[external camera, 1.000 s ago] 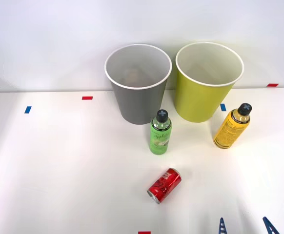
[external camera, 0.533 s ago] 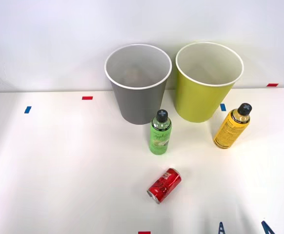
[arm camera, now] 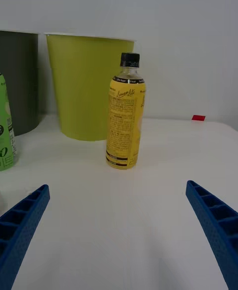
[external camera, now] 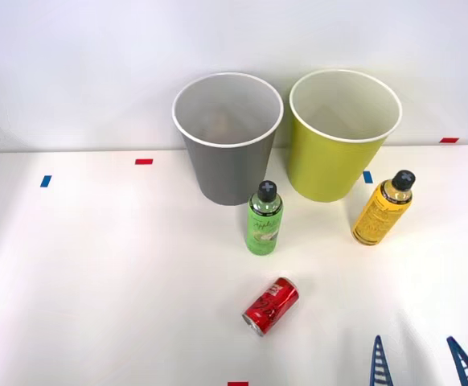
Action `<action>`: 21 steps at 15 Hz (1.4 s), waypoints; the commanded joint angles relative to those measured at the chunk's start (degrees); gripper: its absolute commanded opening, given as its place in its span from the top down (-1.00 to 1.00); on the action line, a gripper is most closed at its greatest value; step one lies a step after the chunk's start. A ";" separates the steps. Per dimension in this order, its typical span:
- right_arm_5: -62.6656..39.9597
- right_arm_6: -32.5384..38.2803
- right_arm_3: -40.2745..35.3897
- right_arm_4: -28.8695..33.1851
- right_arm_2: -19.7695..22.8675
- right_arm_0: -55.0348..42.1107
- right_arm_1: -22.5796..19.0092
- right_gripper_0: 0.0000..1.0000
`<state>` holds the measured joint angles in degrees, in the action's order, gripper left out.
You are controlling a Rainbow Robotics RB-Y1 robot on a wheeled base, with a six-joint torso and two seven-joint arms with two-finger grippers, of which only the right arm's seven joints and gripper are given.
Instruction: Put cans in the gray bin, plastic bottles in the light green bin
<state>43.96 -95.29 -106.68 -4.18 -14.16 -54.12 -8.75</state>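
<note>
The red can (external camera: 271, 305) lies on its side on the white table, near the front. A green bottle (external camera: 264, 219) (arm camera: 5, 131) stands upright before the gray bin (external camera: 227, 141) (arm camera: 17, 87). The yellow-orange bottle (external camera: 383, 209) (arm camera: 125, 114) stands upright to the right of the light green bin (external camera: 342, 137) (arm camera: 87, 87). My right gripper (external camera: 419, 362) (arm camera: 119, 230) is open at the front right edge of the table, well short of the yellow-orange bottle and facing it, with nothing between its blue fingers (arm camera: 22, 220).
Small red tape marks (external camera: 143, 162) and blue tape marks (external camera: 46, 181) dot the white table (external camera: 97, 273). A pale wall rises just behind the bins. The table's right edge curves near a red mark (external camera: 449, 140).
My right gripper's fingertips dipped toward the front edge, then rose further into the front view and shifted slightly right. The bottles, can and bins have not moved.
</note>
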 commanded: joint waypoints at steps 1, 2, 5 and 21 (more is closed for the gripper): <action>-4.06 -0.42 0.07 -5.58 -1.40 3.85 -0.31 -1.00; -5.47 -0.68 -0.02 -7.25 -1.66 5.16 -0.39 -1.00; -9.95 -0.86 0.07 -8.65 -0.69 9.91 -1.01 -1.00; -27.18 -0.77 10.00 -10.41 8.54 38.91 0.22 -1.00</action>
<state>16.61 -95.97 -97.77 -14.47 -6.47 -16.67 -8.88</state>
